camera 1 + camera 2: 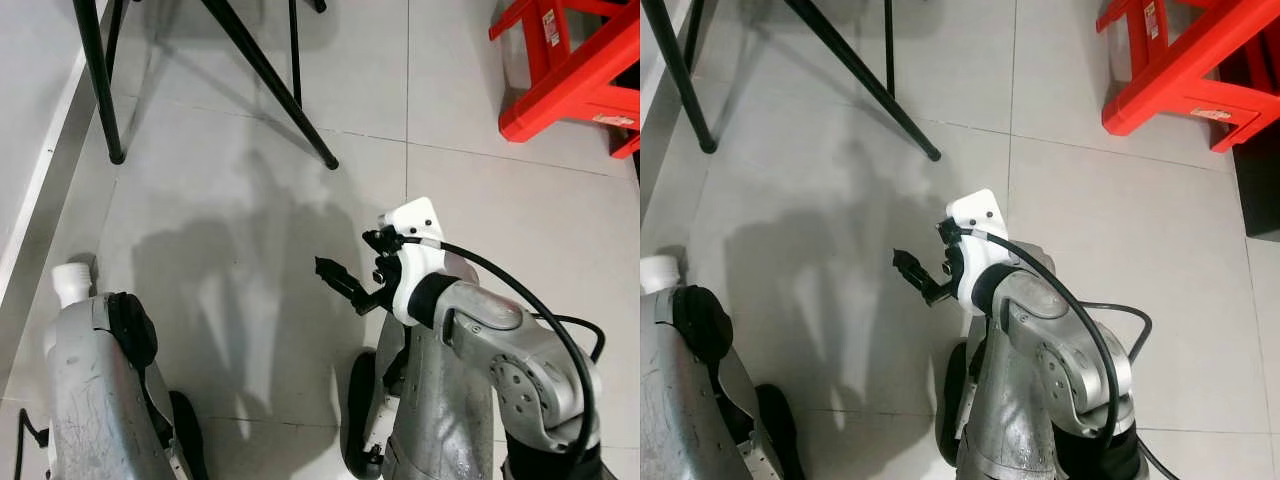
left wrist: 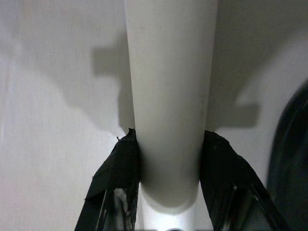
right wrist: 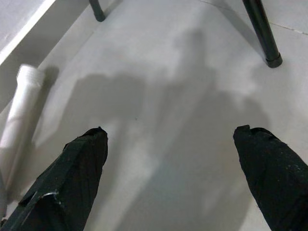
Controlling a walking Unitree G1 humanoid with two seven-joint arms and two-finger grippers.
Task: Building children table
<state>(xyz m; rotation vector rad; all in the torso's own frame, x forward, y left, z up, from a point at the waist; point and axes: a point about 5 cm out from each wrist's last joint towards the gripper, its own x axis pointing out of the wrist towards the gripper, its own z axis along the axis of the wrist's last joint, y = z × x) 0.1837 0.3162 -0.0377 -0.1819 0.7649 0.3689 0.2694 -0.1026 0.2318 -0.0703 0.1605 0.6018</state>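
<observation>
Table leg point(image 2: 168, 96): a white round tube, near on the left, held by the left arm. Its ridged end point(image 1: 70, 280) sticks out past the arm, over the floor.
Left gripper point(image 2: 168, 166): its two black fingers point(image 2: 120, 163) are closed tight on the table leg, one on each side.
Right gripper point(image 3: 171, 159): on the right, a little farther out, over the floor. Its black fingers point(image 3: 79, 159) are spread wide apart and hold nothing.
Floor point(image 1: 250, 250): pale gray tiles with soft shadows of the robot.
Black legs point(image 1: 270, 75): thin dark poles, far on the left, standing on the floor.
Red stool point(image 1: 570, 75): bright red plastic, far on the right.
</observation>
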